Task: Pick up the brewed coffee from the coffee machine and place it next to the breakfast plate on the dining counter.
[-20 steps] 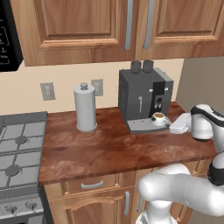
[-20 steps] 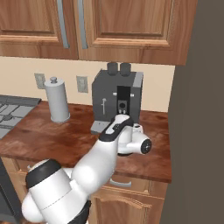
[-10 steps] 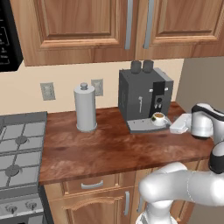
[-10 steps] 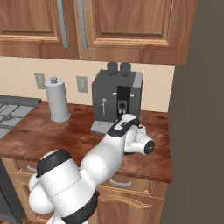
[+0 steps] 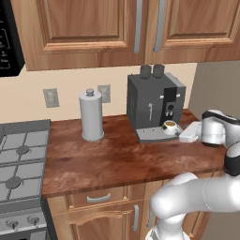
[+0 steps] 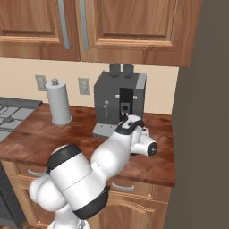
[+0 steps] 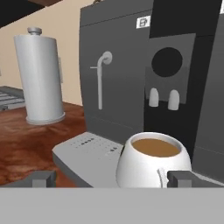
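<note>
Claw wide at the mug, arm drawn closer than a second ago.

The small round white mug of light-brown coffee [image 5: 169, 126] sits on the grey drip tray of the boxy dark grey coffee machine [image 5: 151, 106], right of centre in the left base view, on the reddish-brown wooden countertop [image 5: 112, 157]; both sit as they did a second ago. In the hand view the mug [image 7: 153, 160] fills the lower centre, just beyond the wide-spread claw [image 7: 112, 178], its two dark tips [image 7: 43, 178] standing at either side, not touching it. Since the earlier right base picture the white arm has swung rightward and its hand has edged nearer the machine [image 6: 117, 104]. The grey cylindrical paper-towel holder [image 5: 91, 116] stands unmoved, left of the machine.
</note>
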Motion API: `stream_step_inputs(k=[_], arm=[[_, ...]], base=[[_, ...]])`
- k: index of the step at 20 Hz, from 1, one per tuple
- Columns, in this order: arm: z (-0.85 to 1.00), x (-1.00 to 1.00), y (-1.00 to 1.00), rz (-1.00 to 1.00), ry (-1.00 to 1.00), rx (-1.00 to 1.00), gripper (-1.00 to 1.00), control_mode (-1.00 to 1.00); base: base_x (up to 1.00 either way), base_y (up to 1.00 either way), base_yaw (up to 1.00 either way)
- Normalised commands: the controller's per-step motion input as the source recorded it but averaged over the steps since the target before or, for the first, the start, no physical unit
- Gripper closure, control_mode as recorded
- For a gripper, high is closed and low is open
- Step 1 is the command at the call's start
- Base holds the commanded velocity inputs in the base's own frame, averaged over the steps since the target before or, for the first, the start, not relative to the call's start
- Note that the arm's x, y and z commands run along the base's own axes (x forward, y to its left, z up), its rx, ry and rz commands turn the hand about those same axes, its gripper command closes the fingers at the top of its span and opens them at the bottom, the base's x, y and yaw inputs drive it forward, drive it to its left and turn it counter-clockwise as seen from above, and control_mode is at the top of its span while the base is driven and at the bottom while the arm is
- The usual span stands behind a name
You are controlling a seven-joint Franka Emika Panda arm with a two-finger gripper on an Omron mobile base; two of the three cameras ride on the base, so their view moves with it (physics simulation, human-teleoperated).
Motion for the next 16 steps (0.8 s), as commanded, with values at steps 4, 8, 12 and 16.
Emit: stream_step_inputs(k=[4,8,12,16], arm=[[-0.16,0.21,0.00,0.00,0.00,0.00,-1.00,-1.00],[-0.11,0.20,-0.09,0.00,0.00,0.00,-1.00,-1.00],[-0.09,0.17,-0.16,0.00,0.00,0.00,-1.00,-1.00],[-0.10,0.18,-0.12,0.00,0.00,0.00,-1.00,-1.00]], base=[[0.00,0.00,0.00],[0.00,0.00,0.00],[0.00,0.00,0.00],[0.00,0.00,0.00]])
